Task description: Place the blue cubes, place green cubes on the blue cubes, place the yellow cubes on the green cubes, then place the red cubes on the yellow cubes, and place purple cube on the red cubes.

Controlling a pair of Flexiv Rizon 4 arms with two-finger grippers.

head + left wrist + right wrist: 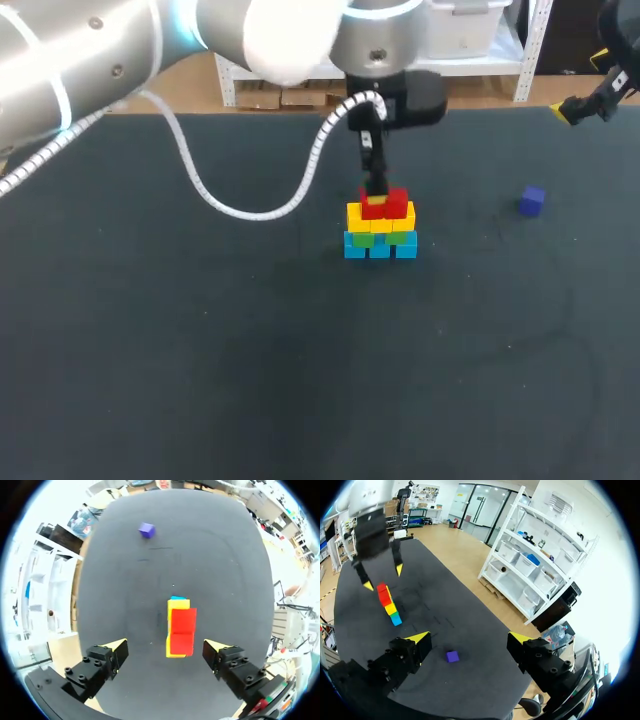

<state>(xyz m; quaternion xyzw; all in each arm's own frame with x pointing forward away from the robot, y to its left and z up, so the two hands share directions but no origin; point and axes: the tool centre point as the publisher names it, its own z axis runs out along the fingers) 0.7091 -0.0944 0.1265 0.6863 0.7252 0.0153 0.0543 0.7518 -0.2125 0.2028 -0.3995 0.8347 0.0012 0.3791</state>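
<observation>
Stack: blue cubes [380, 249] at the base, green cubes [386, 238] on them, yellow cubes [380, 218] next, red cubes [386, 204] on top; it stands near the tabletop's [200, 350] centre.
Purple cube [531, 201]: alone on the tabletop, well apart from the stack, at its 3 o'clock in the head view.
Left end effector [165, 644]: above the red cubes, fingers wide, holding nothing.
Right end effector [470, 637]: wide, holding nothing, at the tabletop's 2 o'clock corner, with the purple cube ahead of it.
</observation>
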